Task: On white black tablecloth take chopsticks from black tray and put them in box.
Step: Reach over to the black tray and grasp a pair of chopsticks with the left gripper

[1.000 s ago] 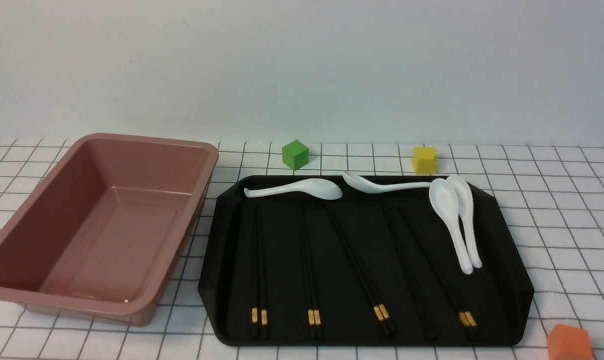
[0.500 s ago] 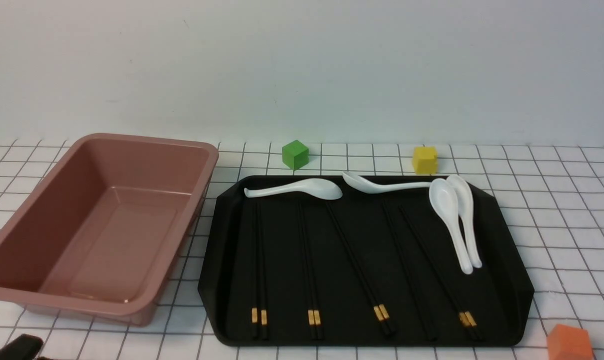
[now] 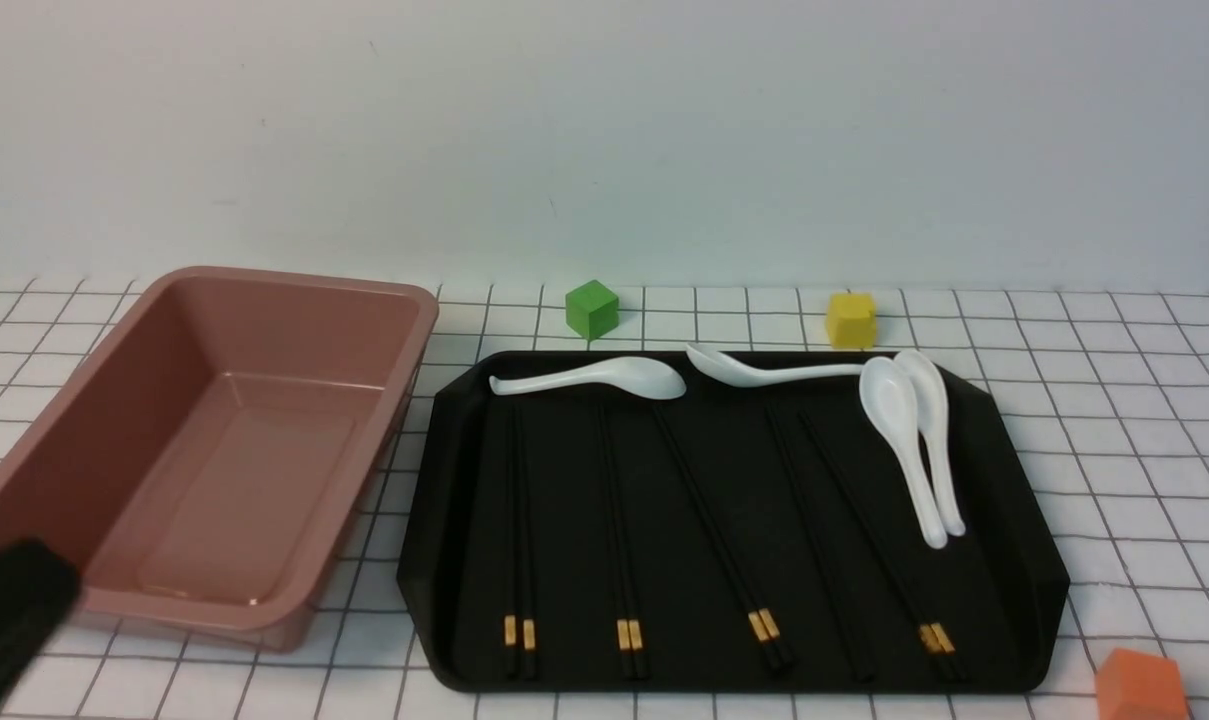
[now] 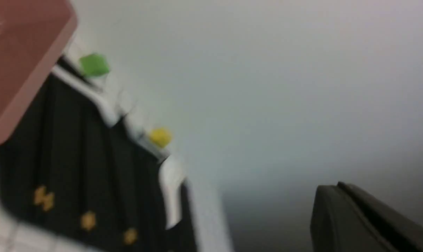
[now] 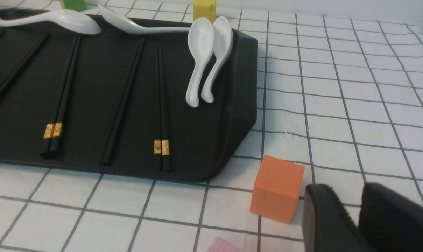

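Step in hand: I am judging this to be the approach to the first pick, since nothing is lifted and the box (image 3: 264,290) is sitting empty.
Chopsticks: I am seeing the chopsticks (image 3: 619,520) lying in several pairs on the black tray (image 3: 1014,520), gold bands toward the counter's near edge and tips running toward its far edge.
Tray and box: the tray is sitting mid-counter on the tablecloth (image 3: 1114,420). The box is lying just beside it, toward the counter's left edge.
Left end effector: I am watching the left end effector (image 3: 9,600) showing blurred at the counter's near left corner, in front of the box's near rim. In its wrist view its jaws are pressed together on nothing.
Right end effector: the right end effector (image 5: 353,196) is hanging low near the counter's near right corner, beside the orange cube (image 5: 276,189). Its jaws are standing spread, with cloth showing between them.
Next move: I am expecting to spread the left jaws, then line them across the leftmost pair near the gold bands.
Care needed: I am planning to keep clear of the white spoons (image 3: 604,378) along the tray's far side, which are touching or nearly touching some chopstick tips.
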